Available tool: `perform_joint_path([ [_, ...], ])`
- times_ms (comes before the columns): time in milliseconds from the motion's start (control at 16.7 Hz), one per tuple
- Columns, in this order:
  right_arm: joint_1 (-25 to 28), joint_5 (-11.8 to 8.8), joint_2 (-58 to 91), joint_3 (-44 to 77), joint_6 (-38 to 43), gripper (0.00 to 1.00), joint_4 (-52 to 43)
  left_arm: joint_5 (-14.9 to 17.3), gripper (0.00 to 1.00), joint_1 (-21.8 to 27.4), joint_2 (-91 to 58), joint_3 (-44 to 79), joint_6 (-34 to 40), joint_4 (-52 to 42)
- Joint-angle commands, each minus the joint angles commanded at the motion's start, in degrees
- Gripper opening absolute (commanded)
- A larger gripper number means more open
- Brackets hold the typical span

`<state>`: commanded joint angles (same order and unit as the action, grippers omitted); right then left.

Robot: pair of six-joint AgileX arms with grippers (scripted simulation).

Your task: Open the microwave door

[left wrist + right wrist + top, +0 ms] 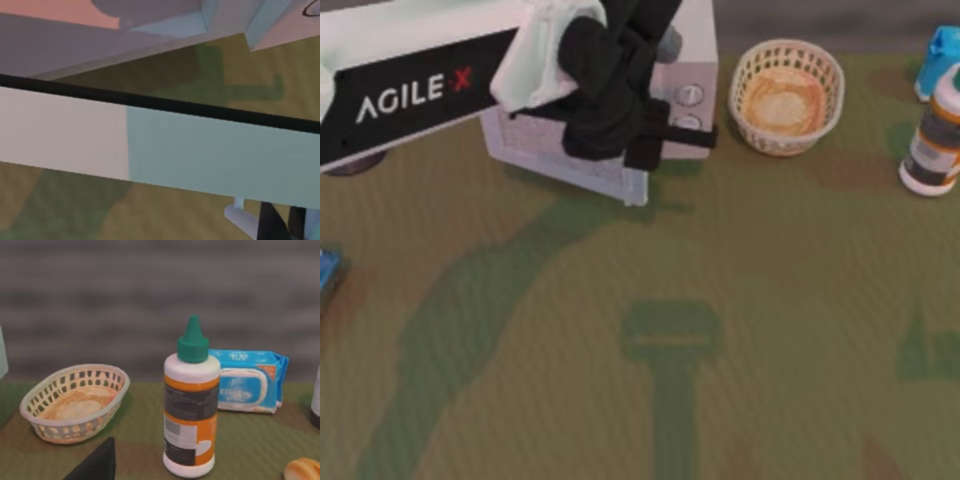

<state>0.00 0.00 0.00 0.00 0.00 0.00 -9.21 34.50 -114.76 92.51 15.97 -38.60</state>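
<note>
The microwave (pixel 696 40) stands at the back of the table, its two silver knobs (pixel 689 96) facing forward. The microwave door (pixel 570 165) is swung a little outward, its free edge sticking out from the front. My left gripper (pixel 658 138) hangs over that free edge, beside the knobs. In the left wrist view the door (pixel 200 150) fills the middle, and two dark fingers (pixel 272 225) sit close together on the pale handle (pixel 242 216). My right gripper (pixel 95 465) is parked out of the top view, showing only a dark tip.
A wicker basket (pixel 786 95) (pixel 75 402) sits right of the microwave. An orange-and-white bottle (pixel 935 135) (pixel 191 400) and a blue wipes pack (pixel 942 55) (pixel 245 380) stand at the far right. A bread roll (pixel 302 470) lies near the bottle. A blue object (pixel 325 270) touches the left edge.
</note>
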Motion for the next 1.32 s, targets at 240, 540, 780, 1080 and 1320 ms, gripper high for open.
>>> perform_joint_path([
  [240,0.0,0.0,0.0,0.0,0.0,1.00,0.0,0.0,0.00,0.0,0.0,0.0,0.0,0.0],
  [540,0.0,0.0,0.0,0.0,0.0,1.00,0.0,1.0,0.00,0.0,1.0,-1.3,-1.2,0.8],
  [780,0.0,0.0,0.0,0.0,0.0,1.00,0.0,3.1,0.00,-1.1,3.6,-6.0,-5.6,2.0],
  [1080,0.0,0.0,0.0,0.0,0.0,1.00,0.0,3.8,0.00,-1.5,4.9,-7.0,-6.9,3.0],
  [1320,0.0,0.0,0.0,0.0,0.0,1.00,0.0,3.8,0.00,-1.5,4.9,-7.0,-6.9,3.0],
])
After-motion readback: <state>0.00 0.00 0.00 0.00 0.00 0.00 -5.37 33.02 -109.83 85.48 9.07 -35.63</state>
